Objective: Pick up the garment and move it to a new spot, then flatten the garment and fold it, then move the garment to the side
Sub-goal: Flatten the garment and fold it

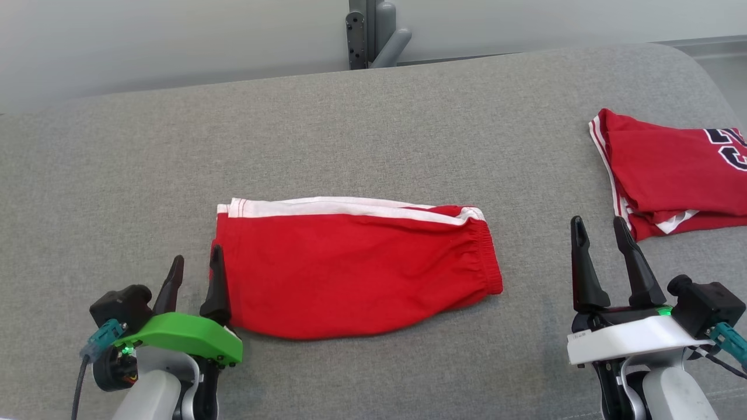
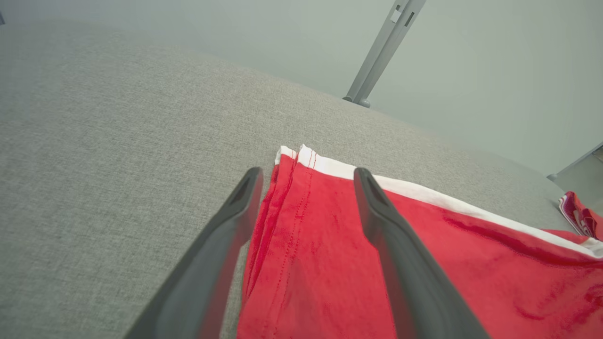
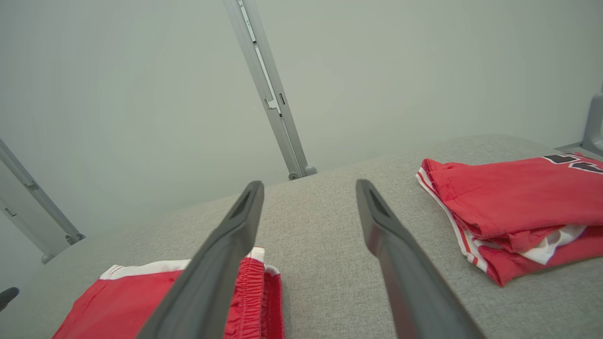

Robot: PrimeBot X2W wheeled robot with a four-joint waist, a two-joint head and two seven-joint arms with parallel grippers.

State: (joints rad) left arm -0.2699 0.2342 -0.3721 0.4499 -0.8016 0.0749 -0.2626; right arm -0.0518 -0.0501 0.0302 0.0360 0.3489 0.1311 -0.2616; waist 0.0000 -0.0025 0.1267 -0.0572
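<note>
**Work surface.** One broad grey woven-fabric padded surface carries everything. It gives a flat, slightly grippy bed for laying cloth out.

**Garments: two.**
1. The pair of red knit shorts with a white side stripe and gathered waistband lies near the middle of the surface. It is folded in half lengthwise, with its hems toward the robot's left and its waistband toward the right. This appears to be the garment in hand. It looks flat and folded, so the step left is probably the move to the side.
2. The red sports jersey with white trim and dark numerals lies folded at the far right, well apart from the shorts. It was likely set there to keep the middle free.

**Grippers: two, four dark fingers in all.**
- The green-shelled left gripper sits low at the hem end of the shorts. Its jaws stand wide. In the left wrist view the hem edge lies between the fingers, with one finger over the cloth and nothing pinched.
- The white-shelled right gripper stands wide and empty over bare surface, between the waistband and the jersey, touching neither.

**Background.** One grey metal post rises behind the far edge.
</note>
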